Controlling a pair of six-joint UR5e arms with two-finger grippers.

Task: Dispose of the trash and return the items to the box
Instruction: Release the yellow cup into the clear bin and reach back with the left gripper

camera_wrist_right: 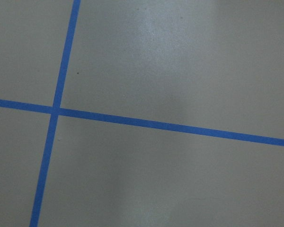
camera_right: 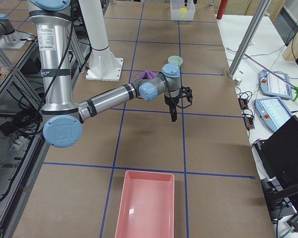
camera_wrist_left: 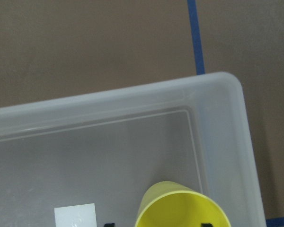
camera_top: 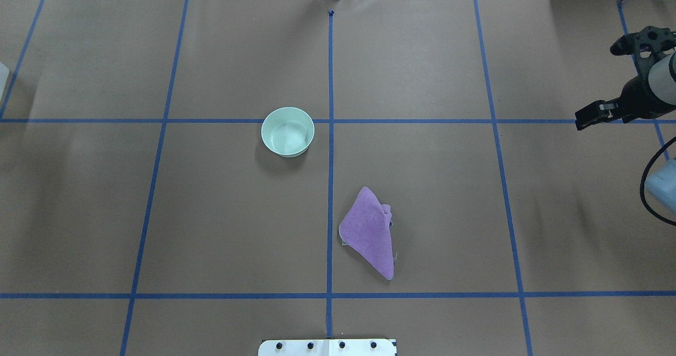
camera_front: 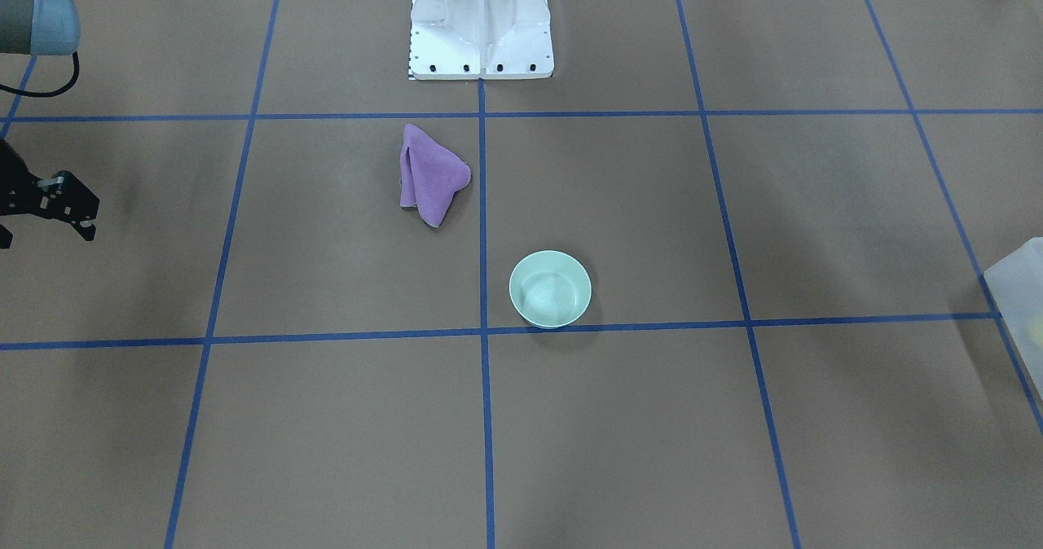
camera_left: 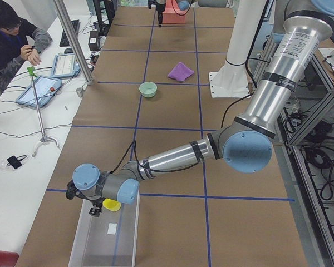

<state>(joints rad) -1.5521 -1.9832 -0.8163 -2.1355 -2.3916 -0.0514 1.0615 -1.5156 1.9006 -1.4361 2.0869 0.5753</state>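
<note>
A yellow cup (camera_wrist_left: 182, 210) sits upright inside the clear box (camera_wrist_left: 222, 142) at the table's left end, also seen as the cup (camera_left: 112, 204) in the box (camera_left: 108, 233). My left gripper (camera_wrist_left: 157, 225) hovers right above it, only its two dark fingertips showing, spread apart: open. A mint green bowl (camera_top: 288, 131) and a crumpled purple cloth (camera_top: 369, 232) lie mid-table. My right gripper (camera_front: 45, 235) hangs open and empty over bare table on the right side, far from both; the right wrist view shows only paper and tape.
A pink bin (camera_right: 146, 203) stands at the table's right end. The white robot base (camera_front: 481, 24) sits at the table's near edge. A person sits at a side desk (camera_left: 14, 39) with tablets. Blue tape lines grid the brown paper.
</note>
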